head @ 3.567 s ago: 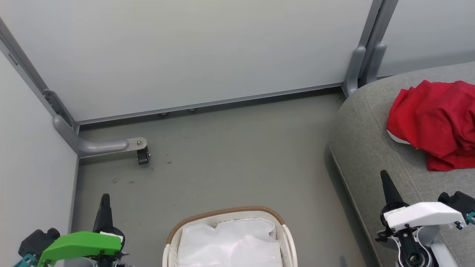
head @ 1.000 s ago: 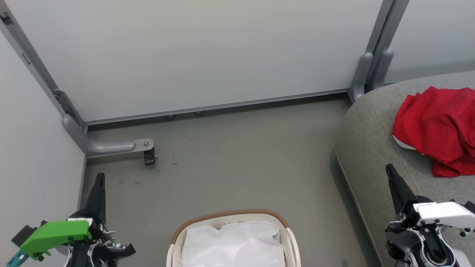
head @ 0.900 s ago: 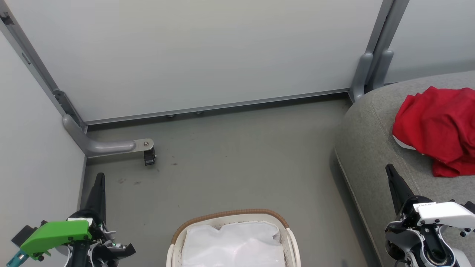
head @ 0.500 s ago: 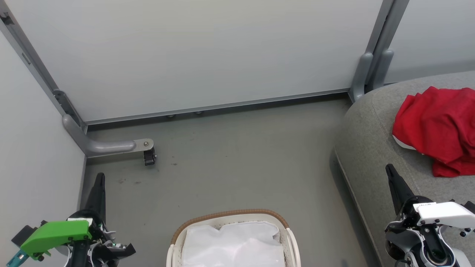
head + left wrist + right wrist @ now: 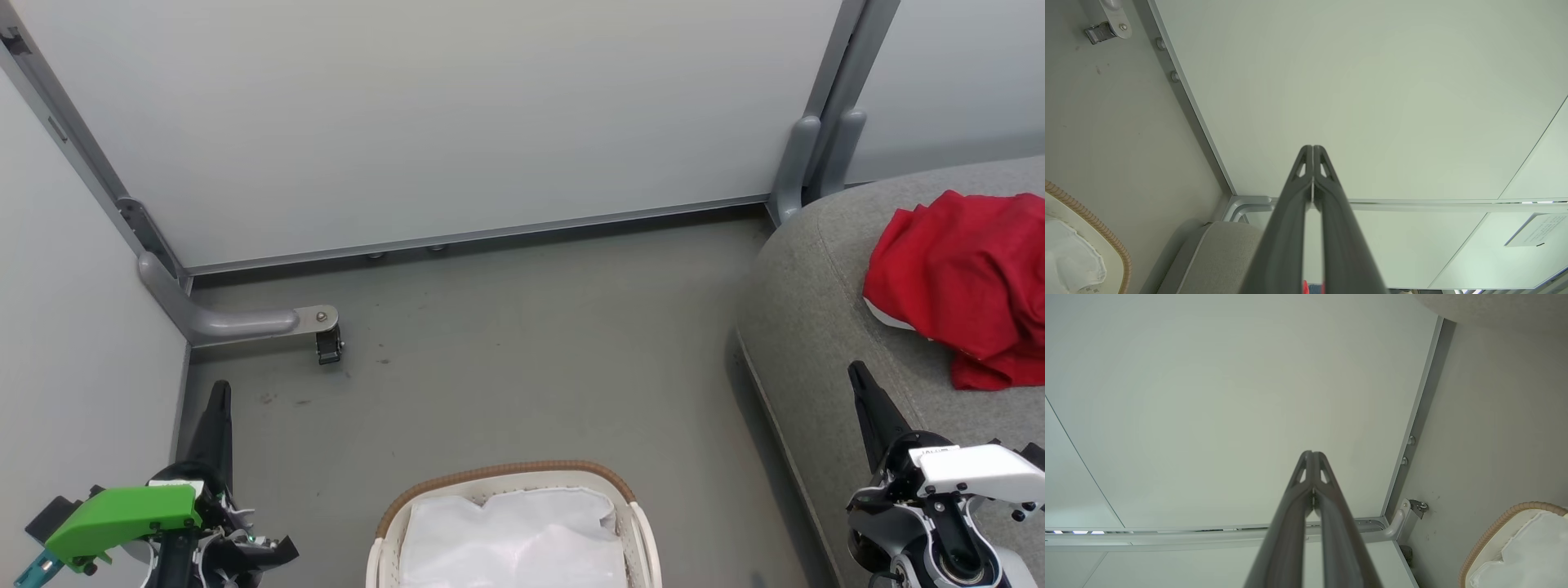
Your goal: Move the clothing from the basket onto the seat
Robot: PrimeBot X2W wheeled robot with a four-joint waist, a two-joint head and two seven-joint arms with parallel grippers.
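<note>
At the lower left of the head view, our left hand point(image 5: 219, 394) hangs over the floor point(image 5: 531, 351) beside the wall panel. Its two dark fingers are pressed together with nothing between them, and the left wrist view shows the tips meeting point(image 5: 1312, 149).

In the middle stands the basket point(image 5: 506, 471). What we see of its inside is the white sheet lining point(image 5: 510, 535). Its near end is cut off at the bottom edge, so we cannot tell whether any garment is left there.

To the right the seat point(image 5: 808, 327) rises from the floor, well apart from the basket. Our right hand point(image 5: 856, 371) hovers over the seat's front edge, its fingers drawn together and holding nothing; the right wrist view confirms this point(image 5: 1311, 454).

Furthest right, the clothing point(image 5: 955, 278) lies on the seat in a crumpled red heap, with a white panel peeking out at its lower left edge.

We judge this fabric to be light, limp and thin. It will drape and trail rather than keep its shape, and a single layer could slide out from between narrow fingers. If we take hold of it, we would pinch a thick raised fold near the crest of the heap, gathering several layers at once. We would avoid a loose hem, which would let the rest hang down and drag.
</note>
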